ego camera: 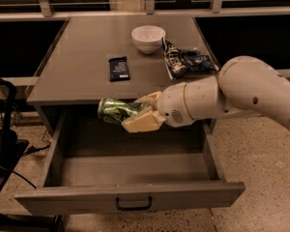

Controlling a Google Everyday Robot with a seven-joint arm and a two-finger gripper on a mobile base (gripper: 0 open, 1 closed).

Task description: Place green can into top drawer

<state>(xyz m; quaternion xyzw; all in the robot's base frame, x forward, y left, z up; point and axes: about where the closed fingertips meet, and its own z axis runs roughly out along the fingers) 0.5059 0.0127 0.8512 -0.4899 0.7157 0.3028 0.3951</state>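
Green shiny metal drink can [117, 111] lies sideways, clenched in my cream jaws, in the air just below the front edge of the grey desk [87, 81], above the open grey top drawer [130, 170].

Right end of green can [114, 110] hidden inside gripper [137, 112], over top drawer [130, 198]. Arm [251, 91] cut off at right edge. Words on dark bar [119, 68] too small to read. Bag [186, 61] print blurry. Black thing [2, 129] cut off at left.
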